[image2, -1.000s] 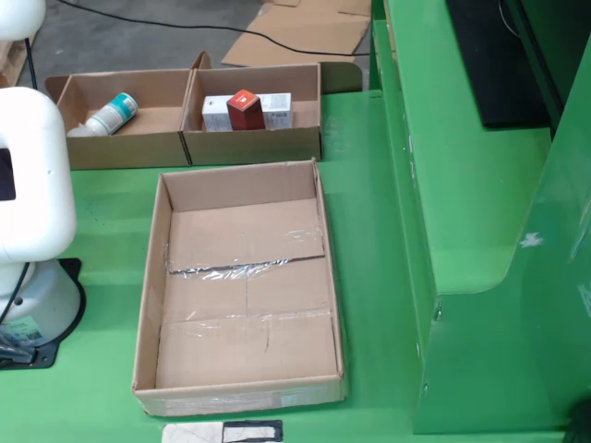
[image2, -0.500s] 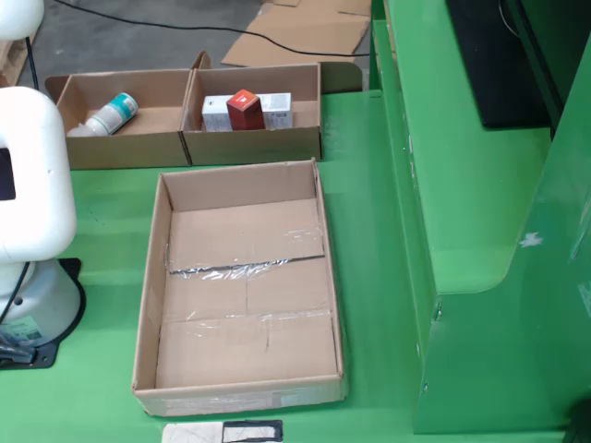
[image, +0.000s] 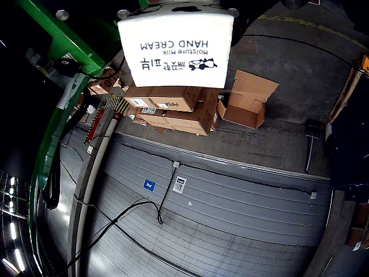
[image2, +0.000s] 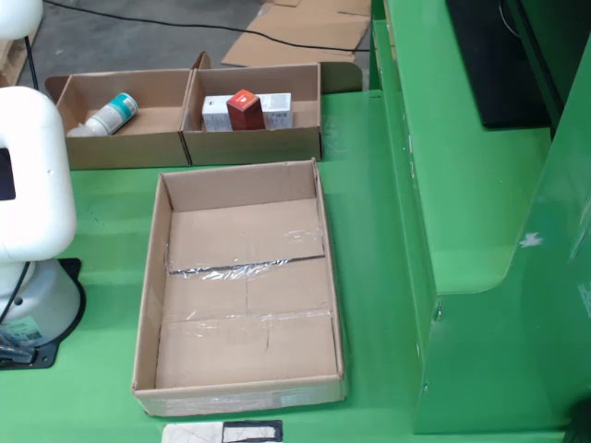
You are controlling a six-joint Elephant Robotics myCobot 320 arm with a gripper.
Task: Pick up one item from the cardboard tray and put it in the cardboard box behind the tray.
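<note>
White hand cream box (image: 176,45) carried at the hand, wrist view aimed out at warehouse floor.
Fingers not visible, so opening can't be told; box fills the frame top. Fixed view: cardboard tray (image2: 148,318) on green worktop (image2: 374,231), rear cardboard box (image2: 254,143) holds a red carton (image2: 245,110).

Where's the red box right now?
In the fixed view, the red box sits in the right-hand small cardboard box behind the big tray, against a white carton.
</note>
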